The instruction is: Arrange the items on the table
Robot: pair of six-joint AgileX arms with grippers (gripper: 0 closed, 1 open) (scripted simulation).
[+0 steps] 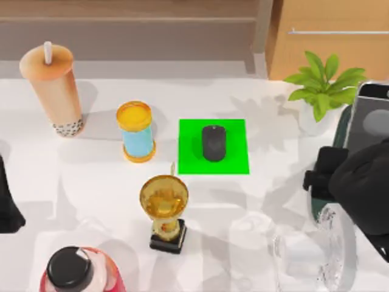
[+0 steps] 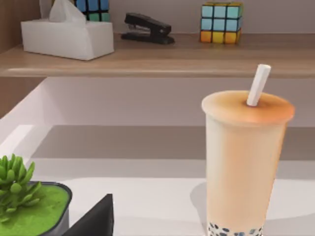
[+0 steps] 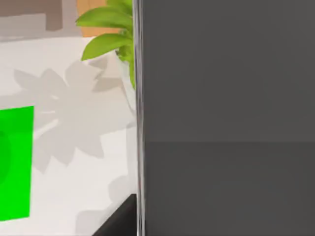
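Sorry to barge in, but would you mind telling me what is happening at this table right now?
The right arm is at the table's right edge, its gripper by the smartphone near the potted plant. The mouse lies on the green mat. The bubble-tea cup stands far left, and the fan sits at front right. The left arm waits at the left edge.

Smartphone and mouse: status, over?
Right gripper at table's right edge, holding smartphone aloft. Mouse on green mat. Left arm parked at left edge. Fan under right arm.
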